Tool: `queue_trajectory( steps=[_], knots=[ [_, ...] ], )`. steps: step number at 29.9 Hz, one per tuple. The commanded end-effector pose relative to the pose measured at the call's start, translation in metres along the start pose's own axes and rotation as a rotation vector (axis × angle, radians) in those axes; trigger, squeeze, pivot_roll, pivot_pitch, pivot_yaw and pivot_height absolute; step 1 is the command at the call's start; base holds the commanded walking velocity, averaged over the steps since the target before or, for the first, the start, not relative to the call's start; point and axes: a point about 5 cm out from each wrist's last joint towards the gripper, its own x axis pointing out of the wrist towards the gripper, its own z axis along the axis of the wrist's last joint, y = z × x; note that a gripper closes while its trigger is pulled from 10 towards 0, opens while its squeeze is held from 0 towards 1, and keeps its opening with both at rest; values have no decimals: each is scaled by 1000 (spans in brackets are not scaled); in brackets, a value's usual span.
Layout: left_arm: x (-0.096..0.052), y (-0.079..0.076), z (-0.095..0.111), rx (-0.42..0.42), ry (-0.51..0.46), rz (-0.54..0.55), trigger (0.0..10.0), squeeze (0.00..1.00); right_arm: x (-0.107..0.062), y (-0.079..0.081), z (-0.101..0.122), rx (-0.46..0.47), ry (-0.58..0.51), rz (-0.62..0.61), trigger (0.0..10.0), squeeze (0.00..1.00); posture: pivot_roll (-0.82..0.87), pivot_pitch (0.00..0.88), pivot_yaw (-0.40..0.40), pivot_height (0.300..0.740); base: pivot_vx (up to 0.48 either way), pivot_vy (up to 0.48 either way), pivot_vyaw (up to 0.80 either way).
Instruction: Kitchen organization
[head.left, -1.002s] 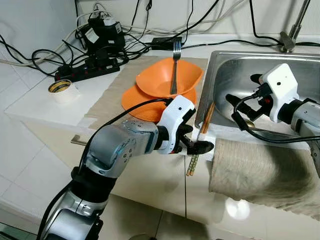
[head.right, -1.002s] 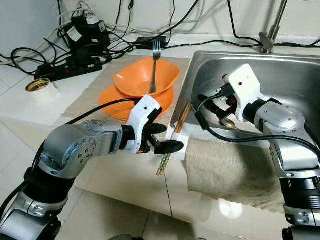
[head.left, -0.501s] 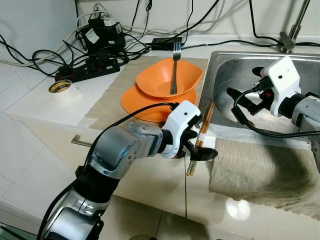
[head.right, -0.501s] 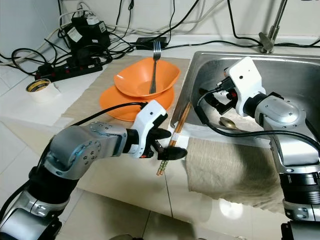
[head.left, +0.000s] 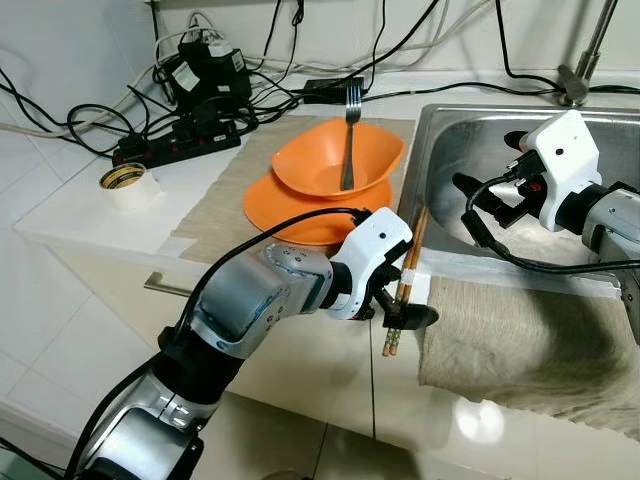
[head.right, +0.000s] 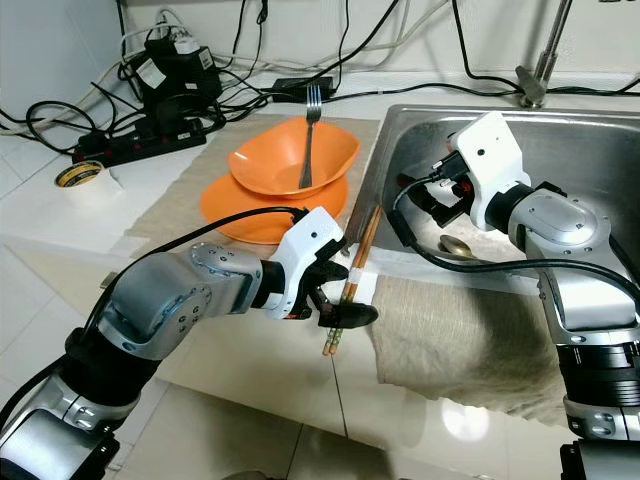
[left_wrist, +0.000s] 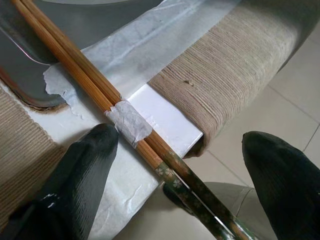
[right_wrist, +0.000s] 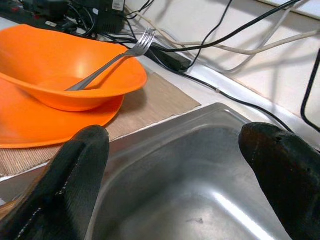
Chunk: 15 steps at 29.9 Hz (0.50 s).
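Left gripper (left_wrist: 175, 165) fingers spread either side of the taped chopsticks (head.left: 405, 283) lying across the sink (head.left: 450, 140) rim w/ ends overhanging the tabletop edge; close just below the tape, lift level; right gripper (right_wrist: 180, 165) open over sink.

White tiled floor (head.left: 300, 440) below white counter (head.left: 90, 205).

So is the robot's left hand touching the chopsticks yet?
Touching. The left wrist view shows the left end effector open, with the chopsticks lying between its two fingers and a gap only on the right side.
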Motion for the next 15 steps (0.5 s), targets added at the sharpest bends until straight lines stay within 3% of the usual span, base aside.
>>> queue_trajectory(
  steps=[1,2,3,15],
  knots=[
    [1,8,-13,-17,75,23,9451,0,2,3,10,-17,-33,3,10000,0,-42,0,170,740,0,0,0],
    [1,8,-14,-17,79,22,9451,0,2,3,11,-16,-33,3,10000,0,-42,0,170,740,0,0,0],
    [1,8,-15,-16,84,18,0,0,2,3,11,-16,-34,2,10000,0,-42,0,171,740,0,0,0],
    [3,12,-27,-70,119,-31,0,0,0,4,9,-8,-29,-9,10000,0,-51,0,180,740,0,0,0]
  ],
)
